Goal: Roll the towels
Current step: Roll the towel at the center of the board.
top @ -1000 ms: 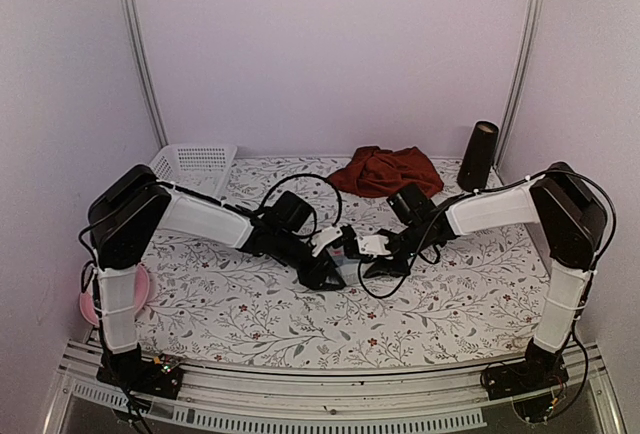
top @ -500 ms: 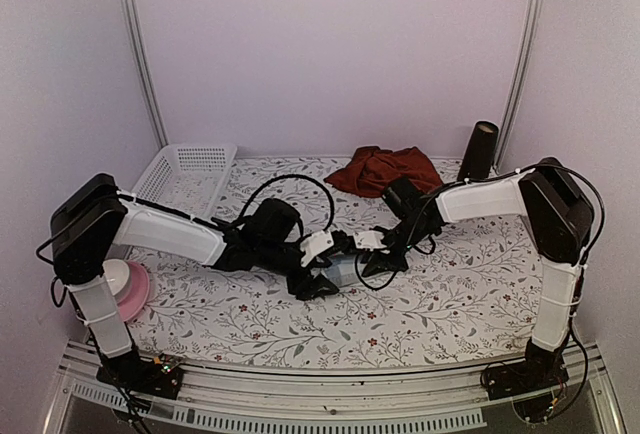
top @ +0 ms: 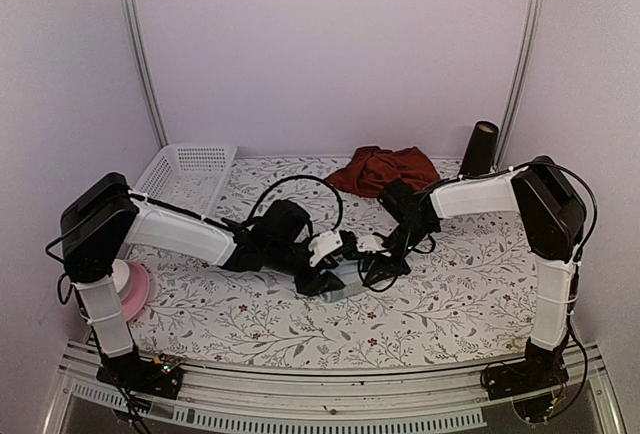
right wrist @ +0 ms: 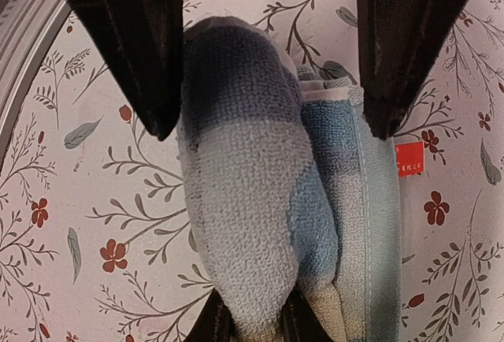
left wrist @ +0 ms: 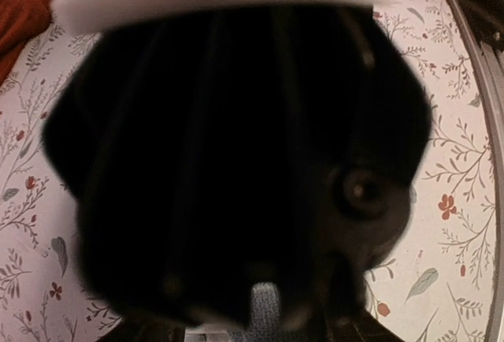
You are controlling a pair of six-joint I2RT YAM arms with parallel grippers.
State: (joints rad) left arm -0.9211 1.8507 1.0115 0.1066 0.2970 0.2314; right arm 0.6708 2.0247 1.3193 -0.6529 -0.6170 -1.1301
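Observation:
The checked towel [top: 347, 276] lies as a short roll at mid-table between the two grippers. In the right wrist view the roll [right wrist: 252, 200] shows grey-blue terry with a stitched hem and a small red tag [right wrist: 409, 158]. My right gripper [right wrist: 269, 129] straddles it, one dark finger pressed against each side, shut on it. My left gripper [top: 325, 279] is at the roll's left end. Its wrist view is almost filled by a blurred black body [left wrist: 236, 161], so its jaws are hidden. The maroon towel [top: 385, 169] lies crumpled at the back.
A white mesh basket [top: 190, 167] stands at the back left. A black cylinder [top: 478, 152] stands upright at the back right. A pink and white object [top: 128, 289] sits by the left arm's base. The floral cloth [top: 450, 294] covers the table.
The left arm swung its elbow outward and its gripper rose slightly at the checked towel. The right gripper shifted slightly toward the front of the table, and its jaws narrowed.

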